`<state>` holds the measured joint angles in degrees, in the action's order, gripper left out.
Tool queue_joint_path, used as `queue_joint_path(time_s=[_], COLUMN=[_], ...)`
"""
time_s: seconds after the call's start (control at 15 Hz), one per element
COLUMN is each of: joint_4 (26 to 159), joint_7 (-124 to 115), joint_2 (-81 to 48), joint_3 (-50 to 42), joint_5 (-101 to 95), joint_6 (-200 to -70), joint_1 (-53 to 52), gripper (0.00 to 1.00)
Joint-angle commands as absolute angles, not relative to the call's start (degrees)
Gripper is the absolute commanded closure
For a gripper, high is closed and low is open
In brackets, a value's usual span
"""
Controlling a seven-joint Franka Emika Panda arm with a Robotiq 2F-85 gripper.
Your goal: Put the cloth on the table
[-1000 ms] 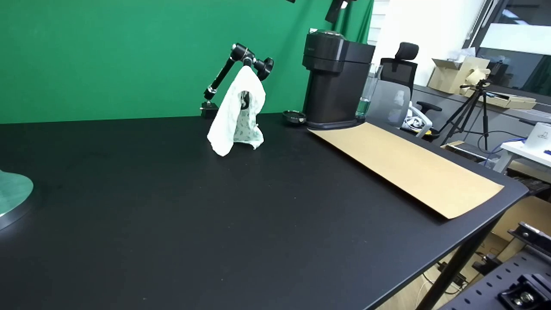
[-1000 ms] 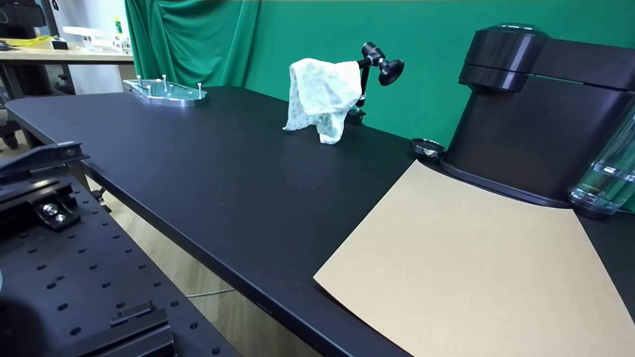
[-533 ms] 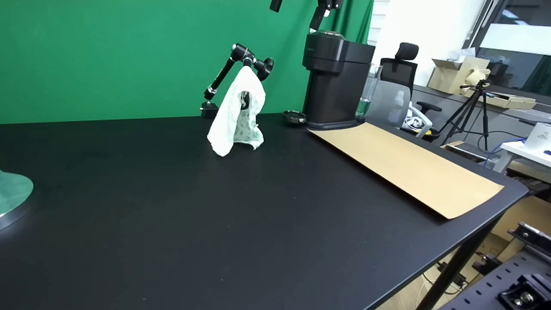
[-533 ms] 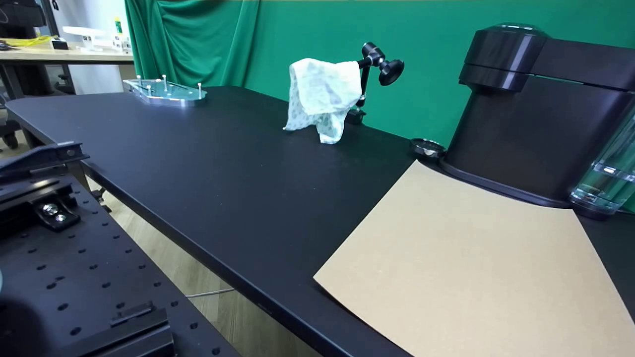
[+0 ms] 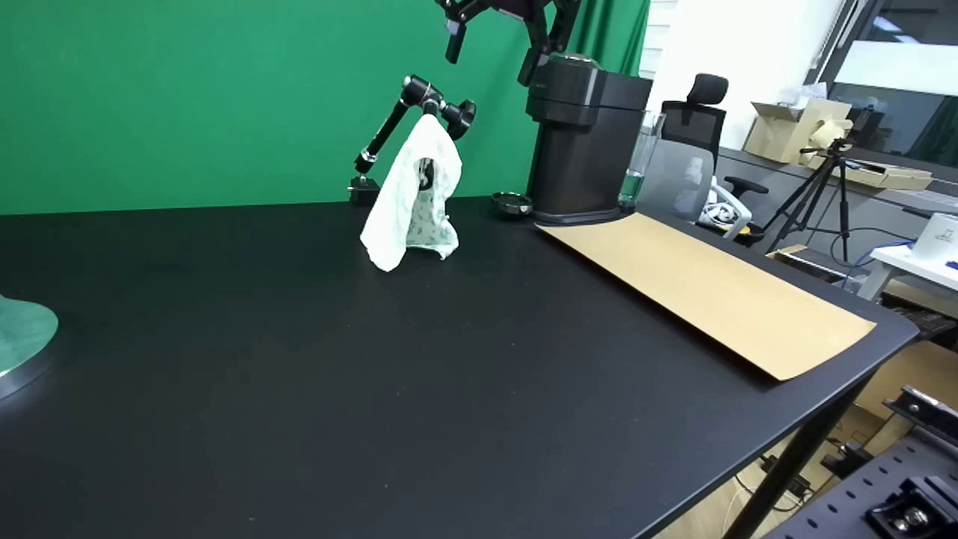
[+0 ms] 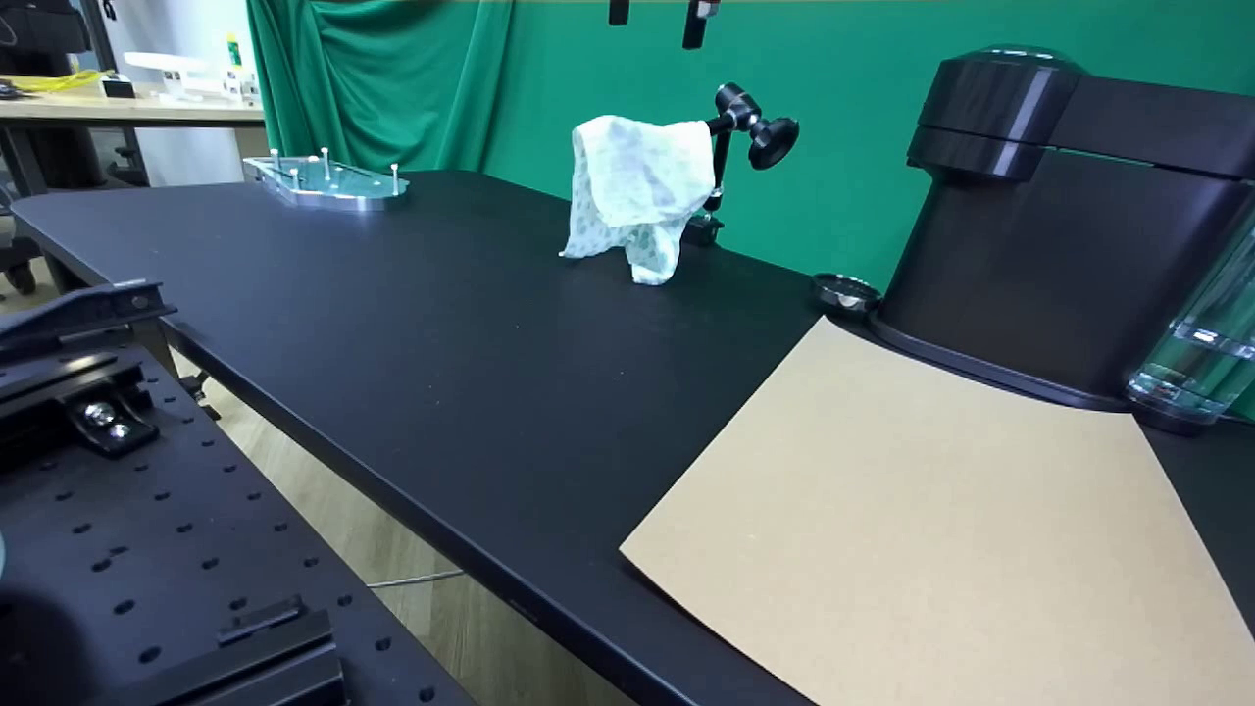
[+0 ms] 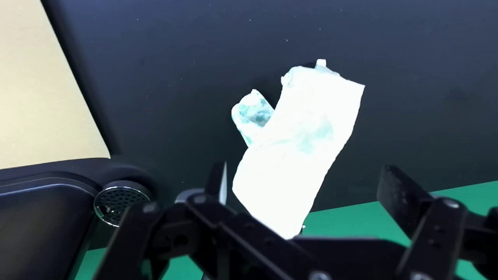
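Note:
A white cloth with pale green marks hangs draped over the bar of a black jointed stand [image 5: 423, 93]; the cloth shows in both exterior views [image 5: 397, 209] [image 6: 642, 176]. Its lower corners hang near or at the black table [image 5: 374, 374]; I cannot tell if they touch. My gripper [image 5: 490, 61] is open and empty, above the cloth and the stand. Only its fingertips show at the top edge in an exterior view [image 6: 657, 25]. In the wrist view the cloth [image 7: 299, 144] lies below and between the spread fingers [image 7: 303, 179], apart from them. The stand's bar is hidden there.
A black coffee machine [image 5: 572, 150] [image 6: 1059, 265] stands beside the stand, with a small round black cup [image 5: 512, 203] [image 7: 120, 200] at its foot. A tan sheet [image 5: 711, 292] [image 6: 941, 529] lies in front of the machine. A clear plate with pegs [image 6: 328, 186] is at the far end.
My gripper has come down and moved left toward the cloth in an exterior view, and its fingertips have entered at the top of another exterior view. The cloth has not moved.

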<state>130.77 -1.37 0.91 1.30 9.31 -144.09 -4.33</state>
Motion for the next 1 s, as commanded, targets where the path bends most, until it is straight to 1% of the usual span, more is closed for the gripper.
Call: queue_joint_path(time_s=[0.0, 0.27, 0.73, 0.8, 0.87, 0.93], joint_4=[128.5, 126.5, 123.2, 123.0, 122.8, 122.6], joint_7=[-8.3, -9.8, -10.4, -10.4, -10.6, -10.7], joint_2=[-4.3, -8.9, -13.3, -13.7, -14.1, -14.4], joint_3=[2.0, 2.2, 3.0, 3.2, 3.3, 3.4], joint_5=[7.8, 7.8, 9.0, 9.3, 9.4, 9.5], joint_6=[-149.8, -155.3, -155.0, -155.0, -155.1, -155.1], joint_1=[-3.8, -4.4, -5.0, -5.0, -5.1, -5.1], gripper=[0.00, 0.00, 0.00, 0.25, 0.25, 0.31])
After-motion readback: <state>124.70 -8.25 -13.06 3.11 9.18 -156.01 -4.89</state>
